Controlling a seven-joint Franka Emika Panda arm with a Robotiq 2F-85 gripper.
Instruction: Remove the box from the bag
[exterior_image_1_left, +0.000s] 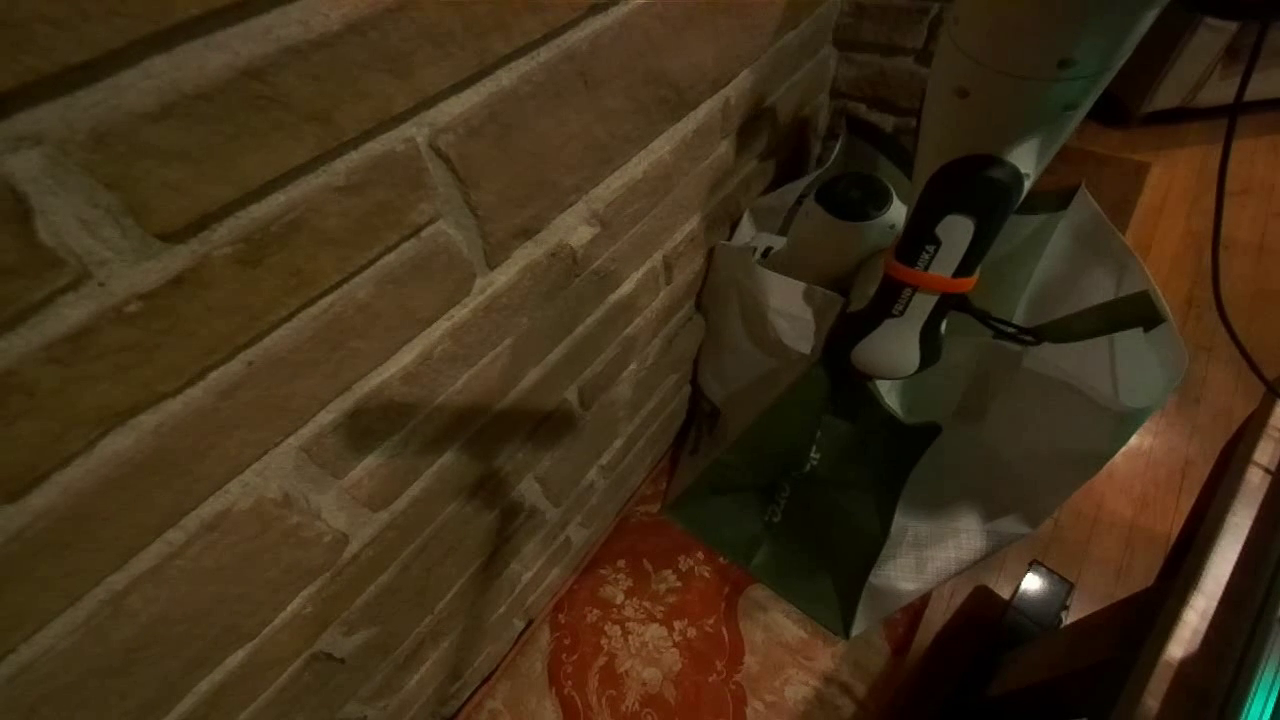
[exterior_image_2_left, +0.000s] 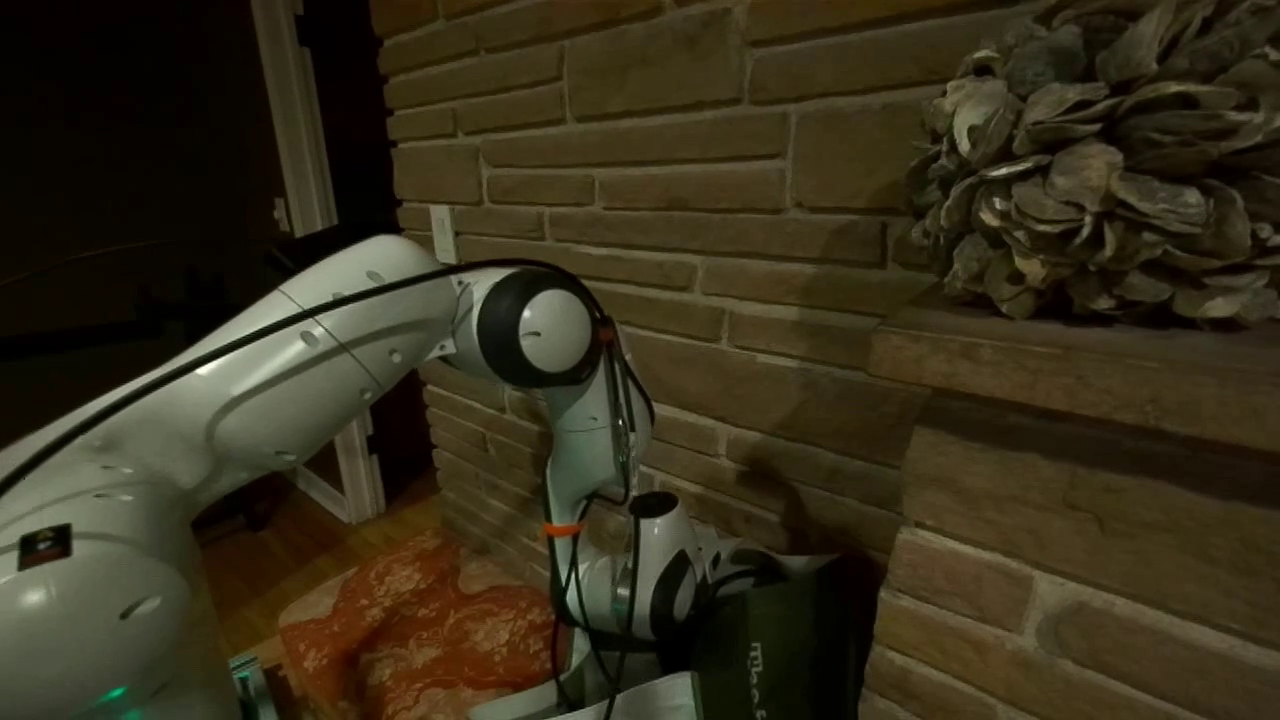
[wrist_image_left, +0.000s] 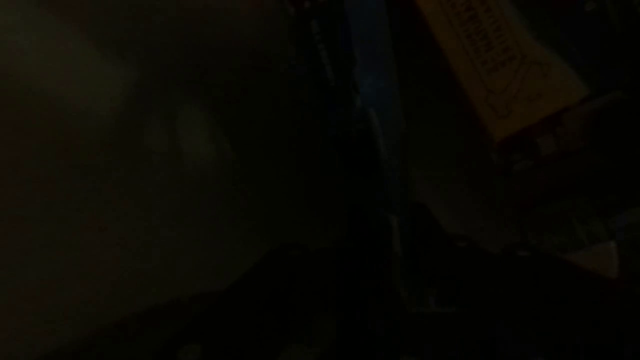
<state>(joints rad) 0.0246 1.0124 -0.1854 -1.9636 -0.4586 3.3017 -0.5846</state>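
Observation:
The dark green bag (exterior_image_1_left: 810, 490) with pale grey-green panels stands open on the floor against the wall; part of it shows in an exterior view (exterior_image_2_left: 790, 640). My wrist reaches down into the bag's mouth, so the fingers are hidden in both exterior views. The wrist view is very dark. There the blue box (wrist_image_left: 374, 75) stands edge-on and runs down between my dark fingers. My gripper (wrist_image_left: 381, 210) has its fingers drawn in close on both sides of the box and is still closing on it. Most of the box's faces are hidden.
A yellow package (wrist_image_left: 500, 65) with dark lettering lies right of the box in the wrist view. A brick wall (exterior_image_1_left: 330, 330) runs close beside the bag. An orange-red patterned mat (exterior_image_1_left: 640, 630) lies on the floor. A stone ledge (exterior_image_2_left: 1060, 360) holds a shell cluster (exterior_image_2_left: 1100, 180).

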